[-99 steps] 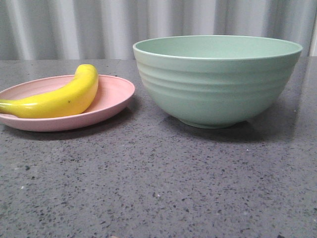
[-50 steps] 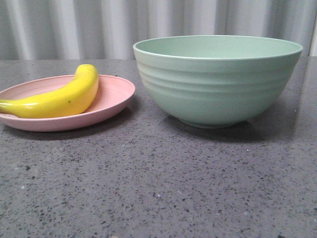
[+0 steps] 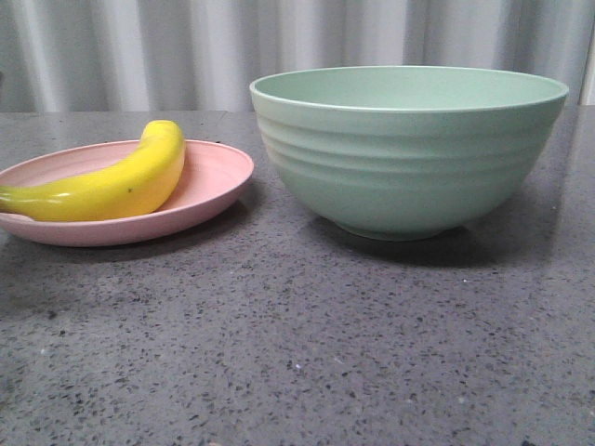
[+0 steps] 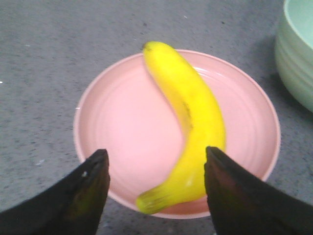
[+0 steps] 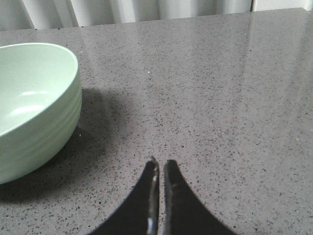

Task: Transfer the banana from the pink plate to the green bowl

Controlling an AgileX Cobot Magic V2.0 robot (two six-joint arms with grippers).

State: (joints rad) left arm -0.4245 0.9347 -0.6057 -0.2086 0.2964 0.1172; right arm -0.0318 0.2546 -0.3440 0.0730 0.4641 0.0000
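Note:
The yellow banana (image 3: 112, 181) lies on the pink plate (image 3: 218, 177) at the left of the table. The green bowl (image 3: 404, 153) stands to the plate's right. In the left wrist view my left gripper (image 4: 155, 156) is open above the plate (image 4: 122, 132), its two dark fingers either side of the banana's (image 4: 195, 117) greenish stem end, not touching it. My right gripper (image 5: 160, 164) is shut and empty over bare table beside the bowl (image 5: 34, 103). Only a dark sliver of my left gripper shows in the front view.
The table is grey speckled stone (image 3: 297, 353). A pale ribbed curtain (image 3: 186, 46) hangs behind it. The bowl's edge (image 4: 298, 54) shows near the plate in the left wrist view.
A faint shadow has spread over the table's front left and the plate's near edge. The banana, plate and bowl have not moved.

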